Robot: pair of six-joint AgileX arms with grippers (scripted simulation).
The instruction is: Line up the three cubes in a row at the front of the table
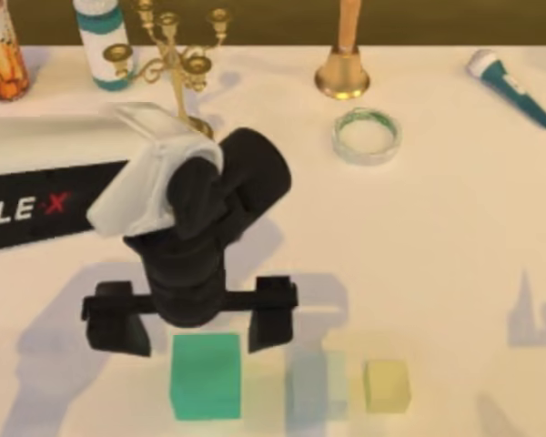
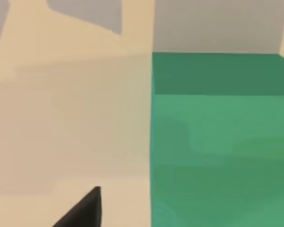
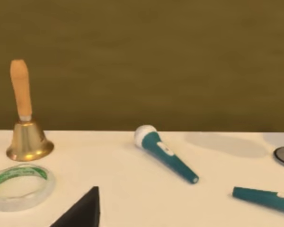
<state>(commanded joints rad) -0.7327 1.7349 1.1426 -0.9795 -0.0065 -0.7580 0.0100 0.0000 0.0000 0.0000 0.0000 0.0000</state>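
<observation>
Three cubes stand in a row along the front edge of the table [image 1: 455, 237]. The large teal-green cube [image 1: 205, 375] is on the left, the pale light-blue cube [image 1: 317, 384] in the middle and the small yellow cube [image 1: 386, 384] on the right. My left gripper [image 1: 193, 320] hangs open just behind and above the teal-green cube [image 2: 222, 142], with nothing between its fingers [image 1: 271, 314]. The top view does not show my right arm. One dark fingertip [image 3: 87, 210] of my right gripper [image 3: 125, 213] shows in its wrist view, spread wide over bare table.
Along the back stand an orange can [image 1: 0, 50], a teal-and-white bottle [image 1: 105, 41], a gold candelabra [image 1: 173, 55], a brass bell [image 1: 343, 73] and a teal microphone [image 1: 510, 86]. A roll of tape [image 1: 367, 135] lies in front of the bell.
</observation>
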